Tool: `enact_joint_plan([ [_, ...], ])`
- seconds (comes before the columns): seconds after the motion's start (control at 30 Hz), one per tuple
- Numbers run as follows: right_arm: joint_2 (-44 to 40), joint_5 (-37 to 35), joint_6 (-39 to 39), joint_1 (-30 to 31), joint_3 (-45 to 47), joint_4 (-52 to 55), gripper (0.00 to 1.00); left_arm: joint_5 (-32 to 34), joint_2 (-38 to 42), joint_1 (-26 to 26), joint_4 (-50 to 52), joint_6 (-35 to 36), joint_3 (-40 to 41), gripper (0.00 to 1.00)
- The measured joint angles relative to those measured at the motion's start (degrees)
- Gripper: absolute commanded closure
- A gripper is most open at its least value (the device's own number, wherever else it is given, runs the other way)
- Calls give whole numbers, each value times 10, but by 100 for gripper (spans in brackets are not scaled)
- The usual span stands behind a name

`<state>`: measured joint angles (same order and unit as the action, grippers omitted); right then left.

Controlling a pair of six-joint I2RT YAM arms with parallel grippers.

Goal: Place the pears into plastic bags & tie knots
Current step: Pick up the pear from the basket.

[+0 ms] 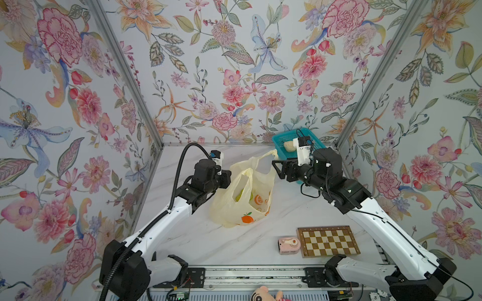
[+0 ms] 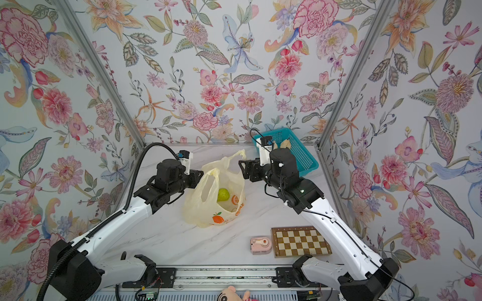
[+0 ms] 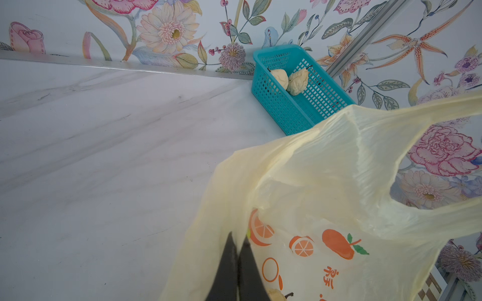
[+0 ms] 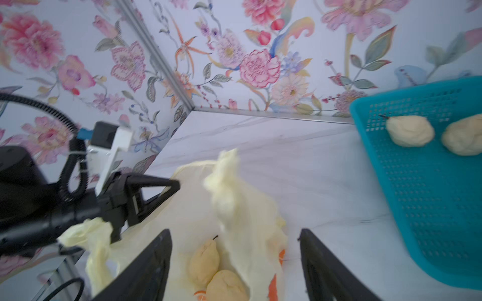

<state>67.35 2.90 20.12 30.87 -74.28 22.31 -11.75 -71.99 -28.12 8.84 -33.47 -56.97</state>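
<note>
Plastic bag (image 1: 245,200), mid-bench (image 1: 208,242): left claw (image 3: 238,242) clenched on its edge; right claw (image 4: 234,232) released above. Three pears (image 4: 203,260) inside; two pears (image 3: 280,78) in far-right teal basket (image 3: 300,114).

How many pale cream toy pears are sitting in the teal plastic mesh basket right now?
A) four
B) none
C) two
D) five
C: exactly two pale cream pears lie side by side in the teal plastic mesh basket, as both wrist views show.
</note>
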Motion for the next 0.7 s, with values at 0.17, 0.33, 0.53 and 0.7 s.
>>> enact_joint_plan([
  [0.17, 79, 16, 0, -119, -16, -13, 22, 0, 0, 0, 0, 0, 0, 100],
  [0.33, 212, 62, 54, -209, -43, -56, 18, 0, 0, 0, -1, 0, 0, 100],
  [0.53, 385, 89, 183, -263, -100, -129, 15, 0, 0, 0, -1, 0, 0, 100],
  [0.7, 525, 96, 276, -264, -224, -151, 8, 0, -2, 0, -2, 0, 0, 100],
])
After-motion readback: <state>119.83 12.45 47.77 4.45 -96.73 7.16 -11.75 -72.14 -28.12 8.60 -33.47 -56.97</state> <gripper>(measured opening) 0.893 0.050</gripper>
